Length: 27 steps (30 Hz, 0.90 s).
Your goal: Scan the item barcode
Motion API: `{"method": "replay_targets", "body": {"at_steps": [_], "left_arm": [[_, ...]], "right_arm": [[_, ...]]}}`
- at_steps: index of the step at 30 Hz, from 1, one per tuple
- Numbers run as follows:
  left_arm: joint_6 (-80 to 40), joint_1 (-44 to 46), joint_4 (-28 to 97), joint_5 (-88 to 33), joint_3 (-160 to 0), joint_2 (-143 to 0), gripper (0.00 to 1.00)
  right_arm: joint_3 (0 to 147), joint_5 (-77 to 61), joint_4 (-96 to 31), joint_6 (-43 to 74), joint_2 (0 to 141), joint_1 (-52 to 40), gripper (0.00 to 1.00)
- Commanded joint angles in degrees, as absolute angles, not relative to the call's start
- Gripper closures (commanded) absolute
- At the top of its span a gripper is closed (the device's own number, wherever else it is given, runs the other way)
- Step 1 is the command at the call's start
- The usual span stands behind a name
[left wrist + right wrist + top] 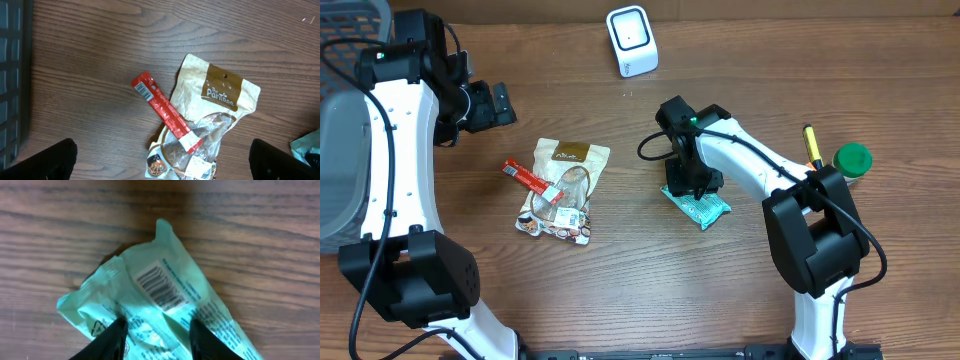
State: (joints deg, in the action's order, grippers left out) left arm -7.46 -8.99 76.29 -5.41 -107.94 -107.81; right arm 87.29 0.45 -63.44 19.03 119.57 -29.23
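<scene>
A brown wood-grain table (620,280) is filling the view, seen from above and from both wrists. At its far edge a white scanner (631,40) is standing, well apart from everything else. A grey basket (345,120) is sitting at the left edge. Near the middle a tan pouch (563,190) is lying flat, with a red stick packet (530,180) lying slantwise across its left side, its own barcode end pointing away from the pouch. At the right edge a green round cap (852,160) is resting just beside a yellow-and-black marker (811,146).

The task's item, a mint-green packet (700,208), is lying on the table right of centre, between the pouch and the marker. Its long axis is running diagonally, from the upper left to the lower right in the overhead view. The barcode (159,287) is facing upward, its bars running across the packet's length.

The right gripper (692,185) is standing directly over the packet and hiding its upper-left part from the overhead camera. In the right wrist view its two dark fingers (112,340) are pressing onto the wrinkled film at the near end, half closed with a raised fold between them, just below the barcode.

The left gripper (503,104) is hovering above the table beyond the pouch, jaws spread wide and holding nothing.
</scene>
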Motion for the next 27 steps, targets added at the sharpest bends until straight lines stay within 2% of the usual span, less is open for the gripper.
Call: {"method": "replay_targets", "body": {"at_steps": [1, 8, 11, 13, 20, 27], "left_arm": [[-6.81, -8.6, 76.2, -5.8, -107.83, -107.55, 0.0], [-6.81, -8.6, 76.23, -5.8, -107.83, -107.55, 0.0], [-6.81, -8.6, 76.2, -5.8, -107.83, -107.55, 0.0], [-6.81, -8.6, 76.23, -5.8, -107.83, -107.55, 0.0], [-6.81, -8.6, 76.23, -5.8, -107.83, -107.55, 0.01], [-6.81, -8.6, 76.23, -5.8, -107.83, -107.55, 0.0]], "right_arm": [[93.3, -0.69, -66.72, 16.21, 120.09, -29.06, 0.54], [102.3, 3.18, -76.97, 16.27, 120.09, -28.45, 0.43], [101.73, 3.55, -78.35, 16.73, 120.11, -27.2, 0.32], [101.16, 3.55, -78.06, 18.44, 120.11, -26.17, 0.28], [97.1, 3.29, -71.72, 22.74, 120.14, -23.99, 0.28], [92.18, 3.29, -70.94, 22.74, 120.14, -24.03, 0.25]]}}
